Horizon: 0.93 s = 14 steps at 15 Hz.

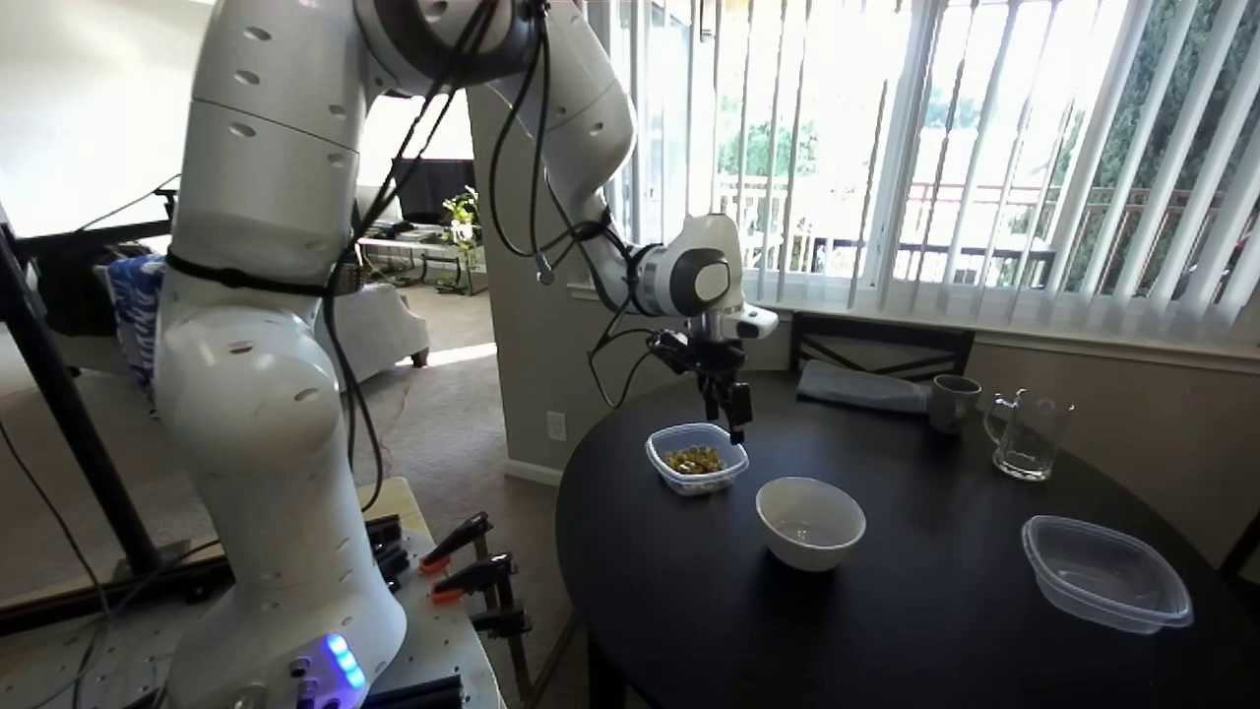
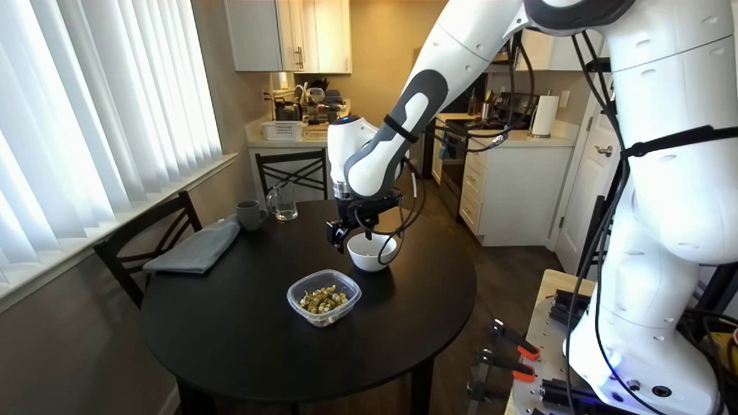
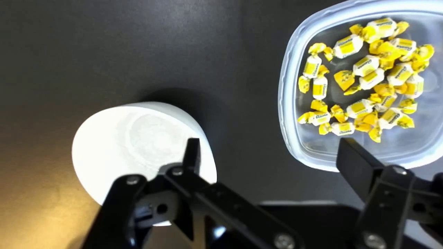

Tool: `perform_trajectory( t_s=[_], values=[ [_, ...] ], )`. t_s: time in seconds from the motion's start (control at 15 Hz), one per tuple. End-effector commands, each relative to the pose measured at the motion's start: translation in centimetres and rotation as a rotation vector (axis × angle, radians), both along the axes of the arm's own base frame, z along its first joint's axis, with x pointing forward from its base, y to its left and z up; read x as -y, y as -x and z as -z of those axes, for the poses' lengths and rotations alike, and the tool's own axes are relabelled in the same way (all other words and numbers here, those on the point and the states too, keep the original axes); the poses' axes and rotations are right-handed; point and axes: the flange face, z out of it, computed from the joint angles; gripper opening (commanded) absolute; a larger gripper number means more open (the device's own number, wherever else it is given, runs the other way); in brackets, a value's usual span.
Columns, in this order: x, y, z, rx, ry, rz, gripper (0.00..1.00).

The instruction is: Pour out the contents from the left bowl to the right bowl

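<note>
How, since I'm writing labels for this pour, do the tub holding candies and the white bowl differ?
The candy tub is translucent; the white bowl is opaque. The candy tub is rounded-square, the white bowl round. The candy tub holds yellow-and-white wrapped candies, while no candies show in the white bowl. Both stand upright and open-topped on the dark table.

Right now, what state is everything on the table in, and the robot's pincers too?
Gripper: open, holding nothing.
Translucent bowl: upright, lidless, partly filled.
Candies: wrapped, lying loose in that bowl.
White bowl: upright, no candies inside.
Clear tub: upright, lidless.
Gray mug: upright, contents not visible.
Glass mug: upright.
Cloth: folded, lying flat.
</note>
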Motion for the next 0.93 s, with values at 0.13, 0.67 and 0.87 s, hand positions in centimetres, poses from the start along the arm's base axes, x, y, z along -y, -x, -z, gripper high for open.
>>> perform_trajectory(
  t_s=[0.13, 0.67, 0.87],
  values=[
    [-3.2, -4.1, 3.2, -0.123, 0.049, -0.039, 1.00],
    [-1.8, -7.6, 7.1, -0.235, -0.013, -0.046, 1.00],
    [-1.9, -8.7, 8.5, -0.252, -0.086, -0.070, 1.00]
  ],
)
